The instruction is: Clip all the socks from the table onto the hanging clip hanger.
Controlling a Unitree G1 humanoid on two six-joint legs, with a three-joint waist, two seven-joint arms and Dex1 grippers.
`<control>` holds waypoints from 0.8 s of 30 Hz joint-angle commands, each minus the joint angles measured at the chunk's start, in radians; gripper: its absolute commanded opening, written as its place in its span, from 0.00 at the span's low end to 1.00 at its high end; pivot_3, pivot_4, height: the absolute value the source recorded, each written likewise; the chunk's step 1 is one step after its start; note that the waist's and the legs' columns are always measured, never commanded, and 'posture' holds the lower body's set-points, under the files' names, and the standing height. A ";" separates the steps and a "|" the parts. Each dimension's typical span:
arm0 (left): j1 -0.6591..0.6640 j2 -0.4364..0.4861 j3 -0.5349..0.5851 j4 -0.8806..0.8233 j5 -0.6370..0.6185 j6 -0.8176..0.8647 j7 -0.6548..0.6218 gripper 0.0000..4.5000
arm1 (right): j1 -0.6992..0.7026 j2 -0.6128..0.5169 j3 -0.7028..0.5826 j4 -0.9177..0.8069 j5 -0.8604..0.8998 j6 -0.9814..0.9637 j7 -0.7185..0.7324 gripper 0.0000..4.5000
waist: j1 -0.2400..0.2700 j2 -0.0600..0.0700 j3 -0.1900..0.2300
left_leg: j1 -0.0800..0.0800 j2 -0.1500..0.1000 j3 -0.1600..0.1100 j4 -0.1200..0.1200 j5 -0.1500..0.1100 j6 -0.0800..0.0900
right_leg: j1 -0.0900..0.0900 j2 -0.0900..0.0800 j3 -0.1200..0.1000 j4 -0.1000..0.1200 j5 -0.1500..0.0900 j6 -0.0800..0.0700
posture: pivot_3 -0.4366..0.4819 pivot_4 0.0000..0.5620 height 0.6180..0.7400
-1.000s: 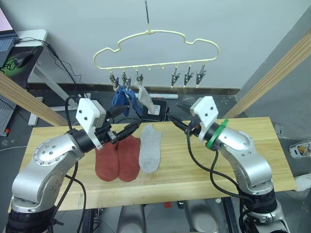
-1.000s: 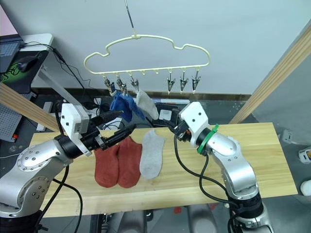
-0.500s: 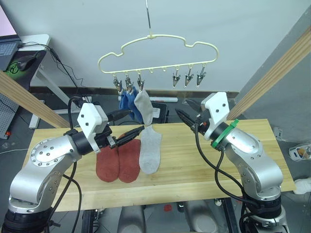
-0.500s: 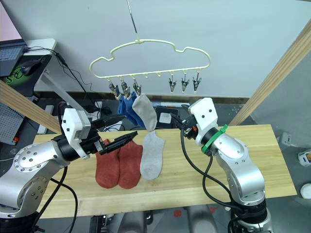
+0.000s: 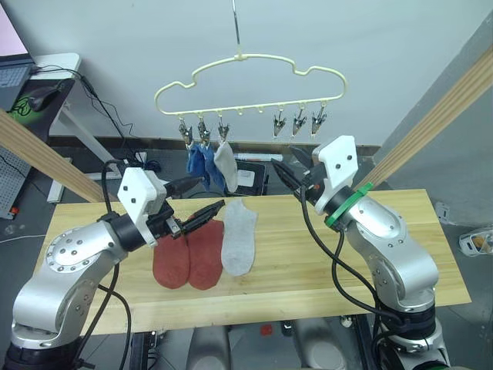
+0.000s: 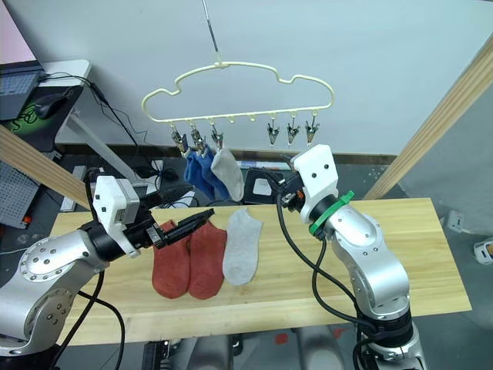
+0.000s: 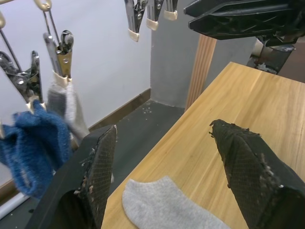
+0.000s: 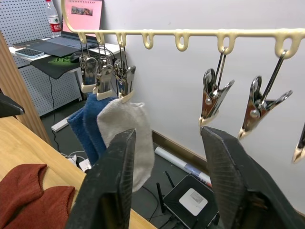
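Three socks hang from the clip hanger already — two blue socks and one light grey sock on its leftmost clips. Three lie flat on the table: two rust-red socks side by side, with a second grey sock just beside them.

The left gripper hovers above the red pair, fingers spread and empty. The right gripper is raised near the free clips, likewise parted and holding nothing.

The knit looks light, limp and easily bunched — a pinch at the cuff edge would probably leave fabric to feed a clip.

The right wrist view shows the clips' shut metal tips close up, while the head views show the whole layout.
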 commanded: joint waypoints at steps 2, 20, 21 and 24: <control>-0.042 -0.002 -0.003 -0.033 -0.019 0.016 0.014 0.76 | -0.009 0.013 0.016 -0.016 0.002 -0.021 -0.023 0.23 | 0.001 0.002 0.002 | 0.000 0.000 0.000 0.000 0.000 0.000 | 0.000 0.000 0.000 0.000 -0.001 0.001 | 0.34 0.70 1.00; -0.108 -0.025 -0.041 -0.015 -0.006 0.036 0.025 0.76 | -0.081 0.094 0.014 0.132 -0.052 -0.065 -0.139 0.43 | 0.000 0.007 0.013 | 0.000 0.000 0.002 -0.003 0.000 0.000 | -0.002 0.001 0.004 -0.002 -0.003 0.004 | 0.35 0.72 1.00; -0.111 -0.026 -0.042 -0.013 -0.005 0.037 0.025 0.76 | -0.088 0.097 0.014 0.141 -0.054 -0.065 -0.142 0.50 | 0.000 0.007 0.013 | 0.000 0.000 0.002 -0.003 0.000 0.000 | -0.002 0.001 0.003 -0.002 -0.003 0.004 | 0.35 0.72 1.00; -0.118 -0.027 -0.044 -0.009 -0.004 0.036 0.023 0.76 | -0.109 0.106 0.014 0.165 -0.059 -0.070 -0.148 0.50 | 0.000 0.007 0.013 | 0.000 0.000 0.002 -0.007 0.000 0.000 | -0.003 0.001 0.004 -0.004 -0.003 0.004 | 0.35 0.72 1.00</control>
